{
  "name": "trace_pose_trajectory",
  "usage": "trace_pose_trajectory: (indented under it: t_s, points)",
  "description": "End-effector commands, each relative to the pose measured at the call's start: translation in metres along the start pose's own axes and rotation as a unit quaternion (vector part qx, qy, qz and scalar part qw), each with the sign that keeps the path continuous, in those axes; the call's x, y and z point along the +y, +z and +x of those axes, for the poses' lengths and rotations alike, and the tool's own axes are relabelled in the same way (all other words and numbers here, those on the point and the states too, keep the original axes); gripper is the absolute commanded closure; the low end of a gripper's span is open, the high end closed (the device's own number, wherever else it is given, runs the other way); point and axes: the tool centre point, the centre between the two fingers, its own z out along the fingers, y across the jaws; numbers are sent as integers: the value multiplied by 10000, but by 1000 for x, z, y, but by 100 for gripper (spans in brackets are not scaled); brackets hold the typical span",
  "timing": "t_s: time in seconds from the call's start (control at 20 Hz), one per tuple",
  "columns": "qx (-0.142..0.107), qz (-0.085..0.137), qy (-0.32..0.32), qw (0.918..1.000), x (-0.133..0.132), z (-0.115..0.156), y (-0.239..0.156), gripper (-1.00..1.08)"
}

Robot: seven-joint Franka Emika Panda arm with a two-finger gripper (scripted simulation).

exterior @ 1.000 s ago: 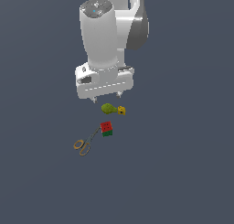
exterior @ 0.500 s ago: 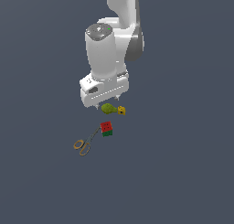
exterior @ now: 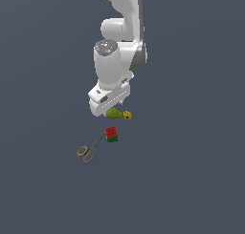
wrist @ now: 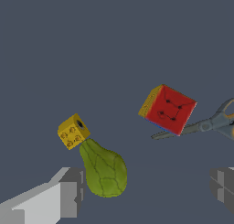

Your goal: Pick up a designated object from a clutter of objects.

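Observation:
The designated object, an olive-green pear-like lump [exterior: 114, 113] [wrist: 104, 173], lies on the floor with a tiny yellow dotted cube [exterior: 127, 115] [wrist: 72, 131] touching its narrow end. My gripper [exterior: 114, 108] [wrist: 146, 191] hangs low right over it and is open. In the wrist view the pear sits between the fingers, close to one finger [wrist: 68, 193] and far from the other finger [wrist: 224, 189]. Of the clutter, a red-and-green cube [exterior: 111, 134] [wrist: 168, 109] and thin scissors [exterior: 88, 151] [wrist: 205, 125] with orange loop handles lie nearby.
The floor is plain dark grey. The scissors' blades point toward the red-and-green cube. The white arm [exterior: 117, 61] rises above the pear and hides part of it in the exterior view.
The gripper has come down toward the pear and now hangs just above it. The objects have not moved.

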Motion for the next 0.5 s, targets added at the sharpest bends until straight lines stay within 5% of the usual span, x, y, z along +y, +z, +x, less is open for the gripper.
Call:
trace_pose_trajectory:
  t_s: [0.0,0.45]
  points:
    - [-3,-4,-312,9995,-6,-7,11,-92]
    - [-21,-11,-1339,9910,-26,-30,45,-92]
